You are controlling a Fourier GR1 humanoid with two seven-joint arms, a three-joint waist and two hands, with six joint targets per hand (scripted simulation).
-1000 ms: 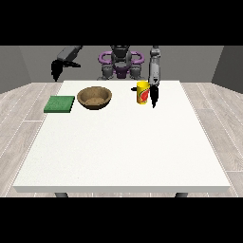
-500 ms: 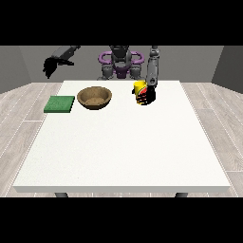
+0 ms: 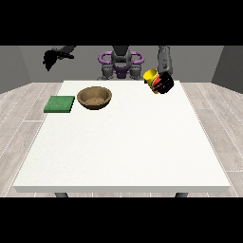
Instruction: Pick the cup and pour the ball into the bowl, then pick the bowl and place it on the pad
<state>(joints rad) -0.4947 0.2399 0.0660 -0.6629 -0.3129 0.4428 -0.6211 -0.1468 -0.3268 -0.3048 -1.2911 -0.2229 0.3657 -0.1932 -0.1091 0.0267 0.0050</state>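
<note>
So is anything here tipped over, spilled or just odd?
Only the yellow cup: it hangs tilted above the table, held by the hand at the view's right. Nothing is spilled; the bowl sits upright beside the green pad.

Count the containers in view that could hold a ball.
2. The bowl sits on the table beside the green pad. The yellow cup is held tilted above the table by the hand at the view's right.

Bare test rm: white table (image 3: 118,147); grey walls (image 3: 19,66); wood floor (image 3: 23,118).
</note>
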